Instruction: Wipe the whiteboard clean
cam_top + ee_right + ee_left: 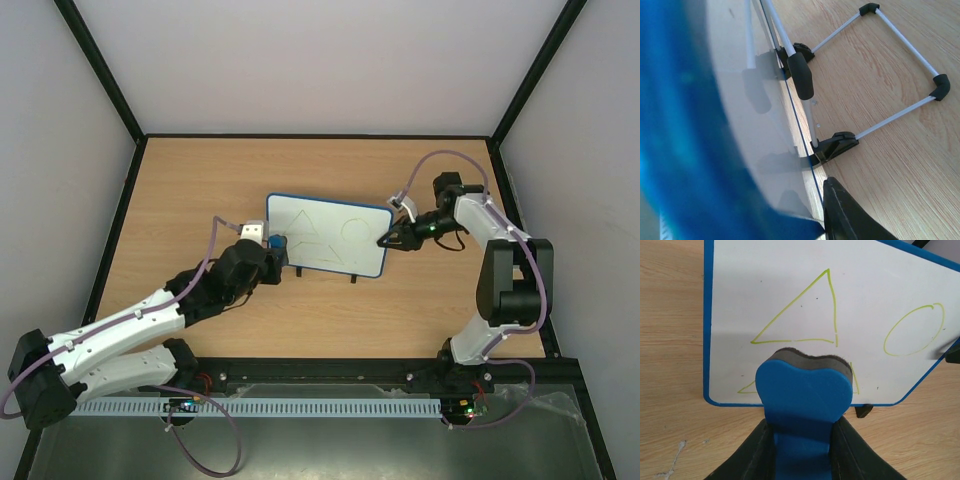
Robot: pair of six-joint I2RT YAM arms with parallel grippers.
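at whiteboard [765, 280] rim: rounded blue eraser [802, 390], dark felt pad.

Glossy whiteboard [765, 280] — wood-grain table [670, 365], perhaps laminate

I count one whiteboard [327, 234]; one blue eraser [802, 390] at whiteboard's near edge. On whiteboard: one yellow-green triangle [807, 322] and one trapezoid [746, 389], plus one oval [914, 330]. Two arms: left arm [150, 320] left of whiteboard, right arm [500, 270] right.
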